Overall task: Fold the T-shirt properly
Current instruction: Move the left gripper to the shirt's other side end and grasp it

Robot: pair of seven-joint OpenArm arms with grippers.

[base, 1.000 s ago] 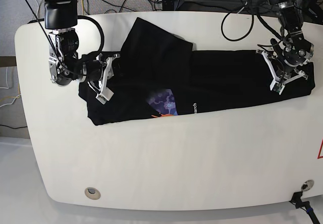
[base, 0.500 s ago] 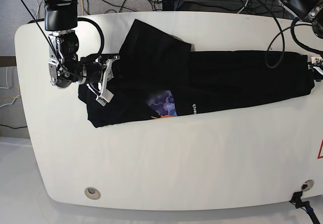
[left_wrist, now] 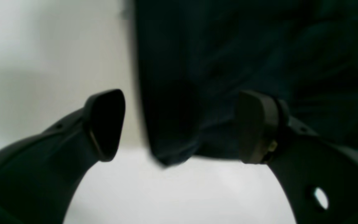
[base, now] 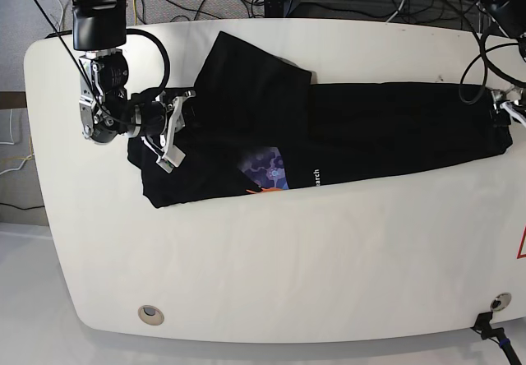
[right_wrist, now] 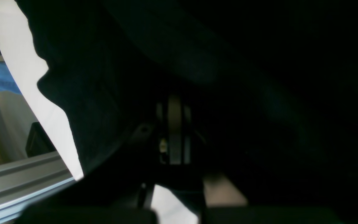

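Base: T-shirt (base: pixel 345 127) folded lengthwise across table (base: pixel 288 250)

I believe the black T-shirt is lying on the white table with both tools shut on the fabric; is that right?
Not quite. The T-shirt does lie on the white table, but only the right tool is shut on the fabric. The left wrist view shows the left tool open, its fingers spread apart with the shirt's edge loose between them.
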